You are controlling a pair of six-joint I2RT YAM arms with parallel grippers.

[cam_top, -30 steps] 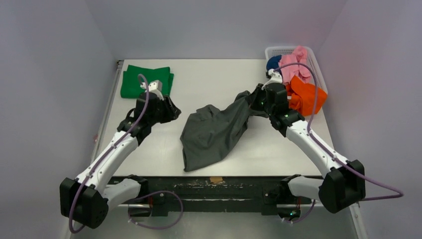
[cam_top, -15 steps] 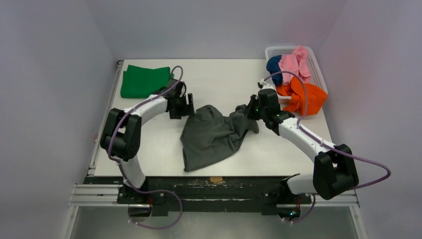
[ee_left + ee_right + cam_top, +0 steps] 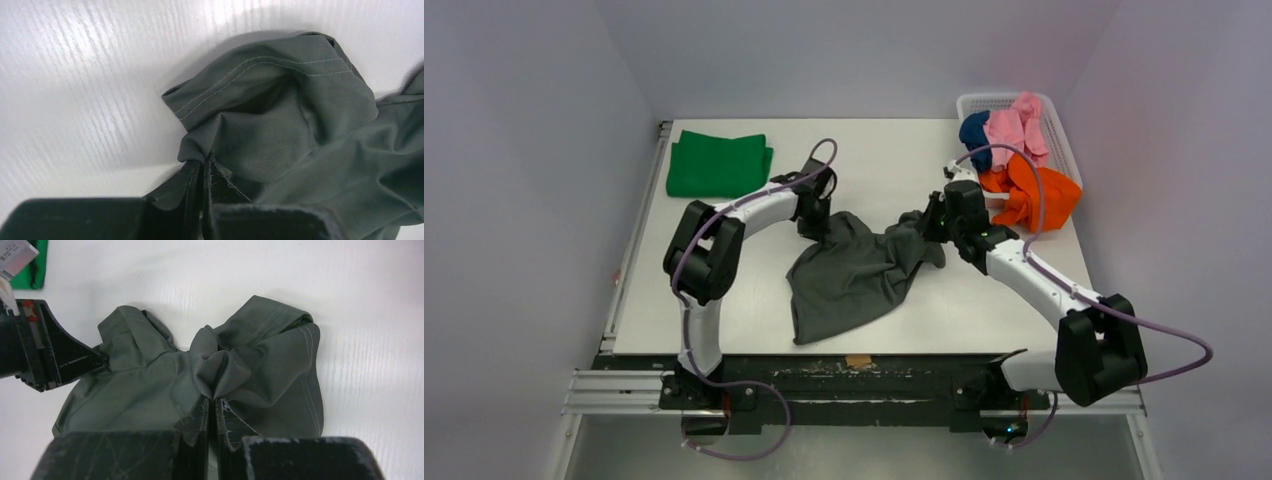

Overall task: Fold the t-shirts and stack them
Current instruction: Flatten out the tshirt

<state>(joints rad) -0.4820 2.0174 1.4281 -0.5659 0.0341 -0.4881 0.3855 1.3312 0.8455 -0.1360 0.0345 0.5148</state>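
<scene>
Dark grey t-shirt point(image 3: 854, 280) is lying crumpled on the tabletop point(image 3: 724, 300). Left claw point(image 3: 822, 228) and right claw point(image 3: 927, 224) are each pinching its cloth tightly.

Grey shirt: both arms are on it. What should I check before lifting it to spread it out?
1. Left gripper grips the grey shirt: ok, shut on a fold by a stitched hem.
2. Right gripper grips it: ok, shut on bunched cloth.
3. Matching corners held: cannot tell.
4. Shirt flat: not ok, crumpled.
5. Folded green shirt clear of both arms: ok, at the table's far left corner.
</scene>
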